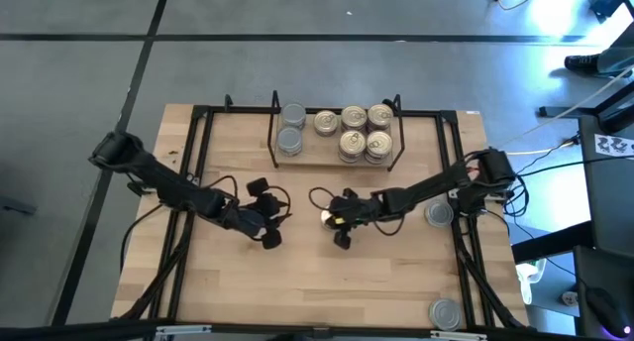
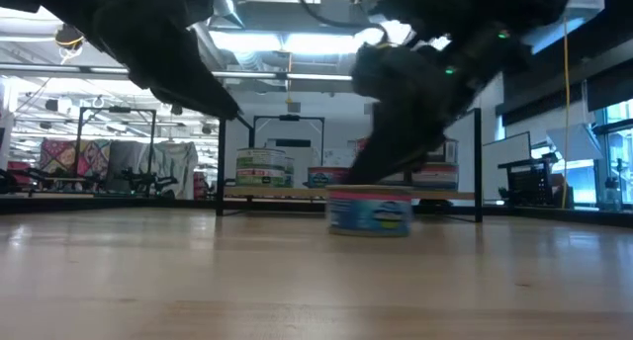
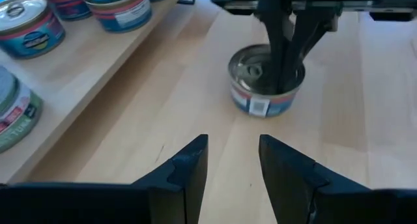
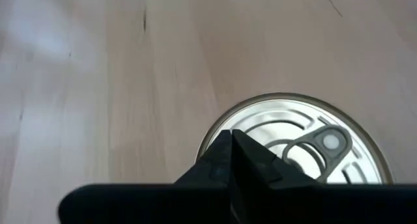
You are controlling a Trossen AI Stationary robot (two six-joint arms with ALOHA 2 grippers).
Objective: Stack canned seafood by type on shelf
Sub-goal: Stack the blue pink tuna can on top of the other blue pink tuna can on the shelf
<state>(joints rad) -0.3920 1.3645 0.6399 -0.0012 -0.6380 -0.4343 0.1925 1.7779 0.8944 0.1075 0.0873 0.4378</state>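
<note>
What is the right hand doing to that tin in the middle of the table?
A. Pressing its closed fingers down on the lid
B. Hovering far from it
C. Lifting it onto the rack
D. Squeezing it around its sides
A: the right hand has its fingers shut together, resting on top of the tin, which sits on the table.

Bright ceiling strip lights (image 2: 297,42) glare in low view; dark arms motion-blurred

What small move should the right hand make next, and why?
Probably lift slightly and open. The right hand is shut, fingers pressed together atop the can on the table, gripping nothing. The left hand waits open nearby; the shelf already holds the stacks.
</note>
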